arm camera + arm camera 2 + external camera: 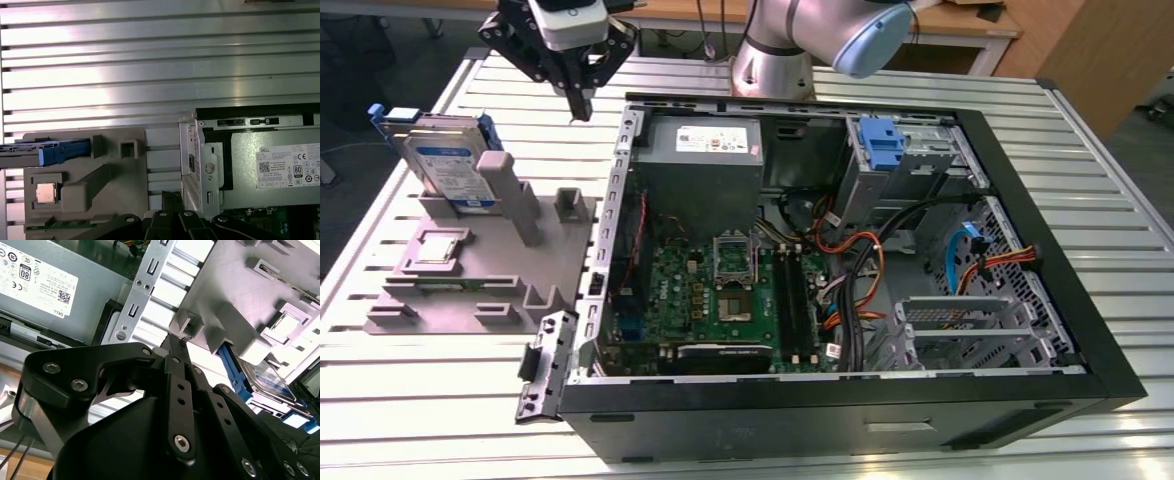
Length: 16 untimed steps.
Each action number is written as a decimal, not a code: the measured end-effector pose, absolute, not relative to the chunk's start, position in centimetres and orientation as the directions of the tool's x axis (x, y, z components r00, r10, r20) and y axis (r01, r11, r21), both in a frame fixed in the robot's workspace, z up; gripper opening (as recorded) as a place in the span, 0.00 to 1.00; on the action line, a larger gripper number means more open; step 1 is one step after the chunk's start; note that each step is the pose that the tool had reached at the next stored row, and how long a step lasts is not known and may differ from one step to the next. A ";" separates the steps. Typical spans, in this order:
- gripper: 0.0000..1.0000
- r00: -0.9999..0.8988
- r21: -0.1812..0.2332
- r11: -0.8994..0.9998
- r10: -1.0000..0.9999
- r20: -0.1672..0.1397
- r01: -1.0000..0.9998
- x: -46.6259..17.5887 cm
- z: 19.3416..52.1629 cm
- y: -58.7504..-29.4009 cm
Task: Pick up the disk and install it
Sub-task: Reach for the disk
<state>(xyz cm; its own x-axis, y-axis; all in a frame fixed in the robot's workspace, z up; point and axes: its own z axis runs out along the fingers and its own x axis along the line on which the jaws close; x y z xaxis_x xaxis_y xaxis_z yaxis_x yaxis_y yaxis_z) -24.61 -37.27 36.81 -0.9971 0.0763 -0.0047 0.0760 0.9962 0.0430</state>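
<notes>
Claw (579, 108) hangs upper left in the exterior view, fingers pinched together on nothing. At far left the disk (448, 160) stands on edge in a grey stand (480, 290), left of the computer case (787, 415): silver metal, white-and-blue label, blue frame. It is probably stiff, weighty and shock-sensitive; it is best gripped across its flat faces.

Slatted table (454, 420): case (827, 425), grey fixture (467, 290)

Slatted table (1094, 170) was bare metal, bright and reflective. Parts fixture (454, 300) was matt grey plastic. Disk (447, 162) showed silver-grey metal within a blue plastic bracket. Power supply (700, 168) was dull grey metal, with a white paper sticker.
</notes>
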 end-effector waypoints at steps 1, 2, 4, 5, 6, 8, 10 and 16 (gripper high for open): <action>0.10 -0.997 0.043 0.996 0.076 -0.005 0.076 -24.6 36.8 -37.3; 0.10 -0.997 0.043 0.996 0.076 -0.005 0.076 -24.7 36.8 -37.2; 0.10 -0.997 0.043 0.996 0.076 -0.005 0.076 -24.7 36.8 -37.2; 0.10 -0.997 0.043 0.996 0.076 -0.005 0.076 -24.8 36.8 -37.2; 0.10 -0.997 0.043 0.996 0.076 -0.005 0.076 -24.8 36.8 -37.2; 0.10 -0.997 0.043 0.996 0.076 -0.005 0.076 -24.8 36.8 -37.1; 0.10 -0.997 0.043 0.996 0.076 -0.005 0.076 -24.9 36.7 -37.1; 0.10 -0.997 0.043 0.996 0.076 -0.005 0.076 -25.1 36.7 -37.1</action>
